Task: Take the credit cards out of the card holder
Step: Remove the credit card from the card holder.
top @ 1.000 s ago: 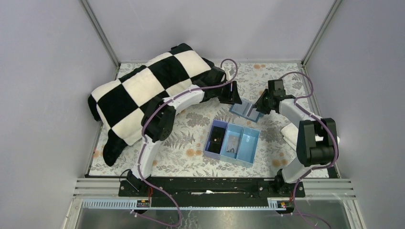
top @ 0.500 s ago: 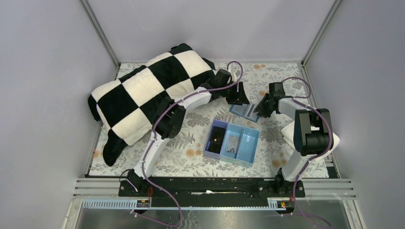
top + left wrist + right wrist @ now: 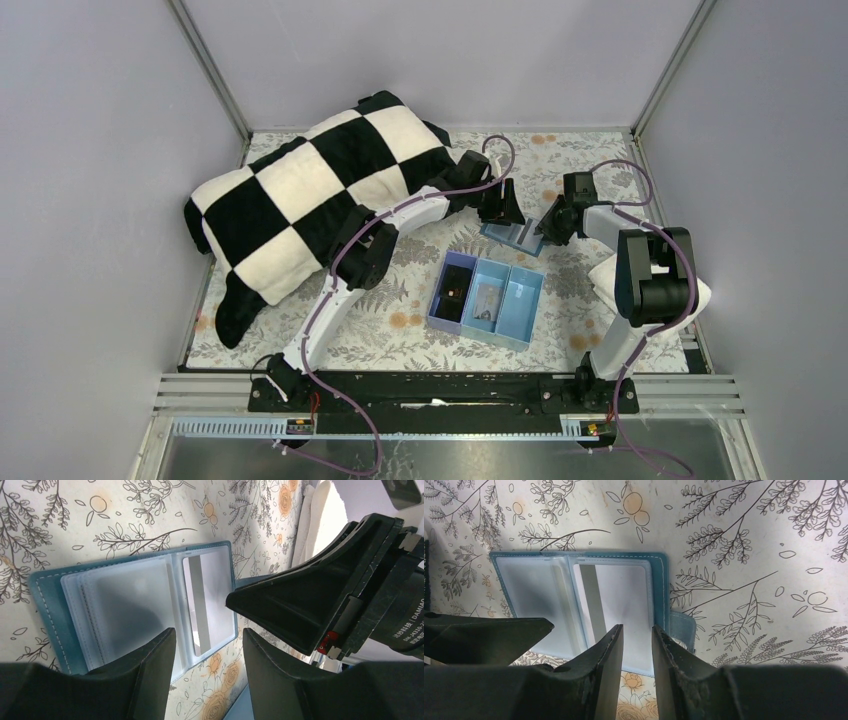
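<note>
One card holder (image 3: 512, 234), one tray (image 3: 521, 304), one checkered blanket (image 3: 310, 190)

"DAMIAO" label on right wrist motor (image 3: 413, 611)

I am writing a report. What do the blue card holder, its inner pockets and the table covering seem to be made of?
The card holder: probably faux leather, matte teal, pale stitching along its edge. Its pockets: likely soft clear plastic, frosted, slightly glossy. The table covering: perhaps printed cloth or vinyl; the look leaves it open.

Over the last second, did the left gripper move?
Yes. The left gripper shifted rightward, judged against the light-blue tray, closer over the card holder.
</note>
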Tool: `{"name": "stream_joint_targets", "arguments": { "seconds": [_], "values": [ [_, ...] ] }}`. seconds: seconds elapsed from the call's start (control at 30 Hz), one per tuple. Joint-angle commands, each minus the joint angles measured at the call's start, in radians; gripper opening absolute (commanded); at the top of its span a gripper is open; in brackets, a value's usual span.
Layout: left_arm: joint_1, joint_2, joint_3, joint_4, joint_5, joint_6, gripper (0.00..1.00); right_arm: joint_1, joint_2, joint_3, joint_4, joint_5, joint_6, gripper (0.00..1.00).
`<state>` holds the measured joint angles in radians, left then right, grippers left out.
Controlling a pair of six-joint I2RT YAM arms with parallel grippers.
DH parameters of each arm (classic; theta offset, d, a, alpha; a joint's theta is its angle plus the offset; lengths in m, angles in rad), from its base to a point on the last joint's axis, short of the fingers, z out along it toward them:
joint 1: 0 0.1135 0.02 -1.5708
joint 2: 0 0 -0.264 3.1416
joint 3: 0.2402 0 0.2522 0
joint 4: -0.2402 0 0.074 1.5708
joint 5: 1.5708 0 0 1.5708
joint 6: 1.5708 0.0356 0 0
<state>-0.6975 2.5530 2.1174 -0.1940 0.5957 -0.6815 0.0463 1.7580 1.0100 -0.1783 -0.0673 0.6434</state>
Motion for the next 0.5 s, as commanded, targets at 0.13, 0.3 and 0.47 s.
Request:
{"name": "stream_joint_targets", "arguments": {
  "seconds": [0.13,0.3,0.47],
  "values": [
    [-0.003,0.008,0.047,-0.027,-0.004,0.054,0.56,-0.003,-0.028,-0.021,0.018,0.050,-0.026,0.35],
    [-0.001,0.016,0.044,-0.040,-0.006,0.056,0.54,-0.003,-0.005,-0.021,0.024,0.026,-0.026,0.35],
    [-0.001,0.009,0.032,-0.040,-0.011,0.063,0.53,-0.002,-0.039,-0.061,0.111,-0.042,-0.014,0.31]
  ]
}}
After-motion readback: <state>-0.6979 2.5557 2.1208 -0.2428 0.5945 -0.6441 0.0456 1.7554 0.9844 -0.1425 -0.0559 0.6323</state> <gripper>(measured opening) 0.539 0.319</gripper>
